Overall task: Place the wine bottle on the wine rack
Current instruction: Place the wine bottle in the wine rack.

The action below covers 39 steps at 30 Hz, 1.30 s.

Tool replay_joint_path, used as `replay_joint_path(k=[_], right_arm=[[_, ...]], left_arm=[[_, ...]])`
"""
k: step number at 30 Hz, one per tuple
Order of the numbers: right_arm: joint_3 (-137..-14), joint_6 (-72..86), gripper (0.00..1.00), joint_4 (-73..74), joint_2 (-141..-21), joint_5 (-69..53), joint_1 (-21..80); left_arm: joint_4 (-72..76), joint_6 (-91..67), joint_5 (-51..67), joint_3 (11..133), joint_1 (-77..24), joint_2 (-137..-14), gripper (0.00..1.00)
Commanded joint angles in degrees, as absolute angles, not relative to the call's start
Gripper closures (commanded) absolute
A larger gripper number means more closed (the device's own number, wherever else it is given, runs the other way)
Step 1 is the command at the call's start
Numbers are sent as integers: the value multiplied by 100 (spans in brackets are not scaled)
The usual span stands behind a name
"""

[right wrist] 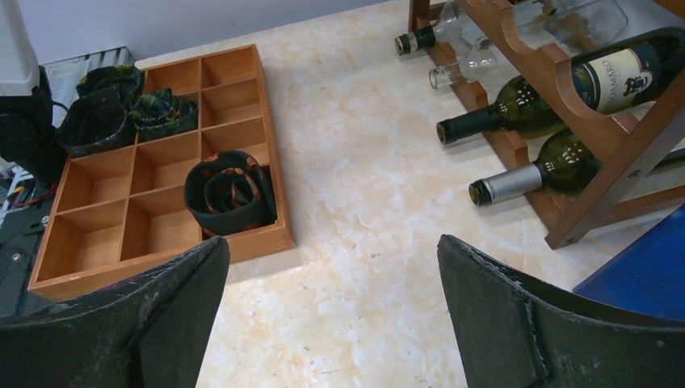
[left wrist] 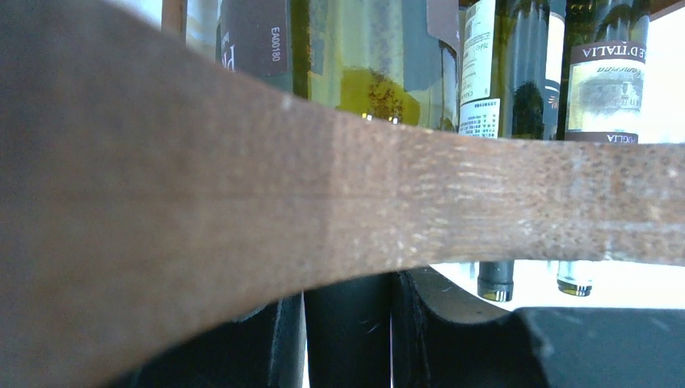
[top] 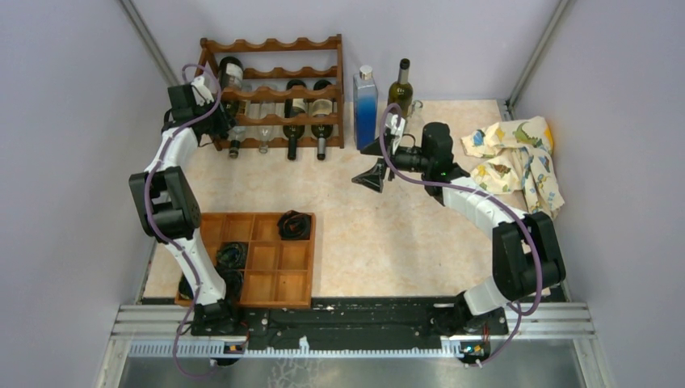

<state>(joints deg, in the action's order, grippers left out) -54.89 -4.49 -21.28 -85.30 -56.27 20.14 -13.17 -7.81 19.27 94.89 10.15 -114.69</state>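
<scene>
Top external view, wine rack [top: 275, 44] at far left w/ other bottles [top: 307, 109], tray [top: 312, 259] by L arm [top: 174, 202] base, L arm stretched to rack's left end, L gripper [top: 208, 95] part closed on wine bottle [top: 231, 74] lying in upper tier, R gripper [top: 373, 164] wide open, empty.

Dark wine bottle [top: 231, 74] rests on scalloped wine rack [top: 275, 44].

"EA00180" sideways on a dark label [left wrist: 260, 40] of a bottle above and left of my left hand [left wrist: 347, 339], "D'ITALIA" heading a cream label [left wrist: 604, 81] on the bottle far right, "OMARO", start cut off, on a white bottle label [right wrist: 618, 77] ahead and right of my right hand [right wrist: 331, 323]
</scene>
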Motion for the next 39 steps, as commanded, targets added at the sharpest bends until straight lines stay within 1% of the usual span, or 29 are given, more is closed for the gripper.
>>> replay_joint_path(k=[1, 4, 17, 25, 31, 39], right_arm=[[-5660, -597, 2, -2237, -8386, -5763, 2078], [-5660, -611, 2, -2220, -8384, -5765, 2097], [-5610, -720, 2, -2097, -8350, -5765, 2118], [-5581, -729, 2, -2103, -8344, -5758, 2114], [-5571, -746, 2, -2102, -8337, -5757, 2127], [-5564, -773, 2, -2059, -8318, -5752, 2120]], left_arm=[[120, -677, 2138, 9506, 820, -11071, 81], [193, -677, 2058, 9441, 815, -11045, 80], [387, -747, 1911, 9381, 745, -11068, 79], [666, -712, 1809, 9116, 727, -10928, 78], [782, -777, 1763, 9009, 719, -10934, 74], [554, -854, 1789, 9196, 717, -11038, 66]])
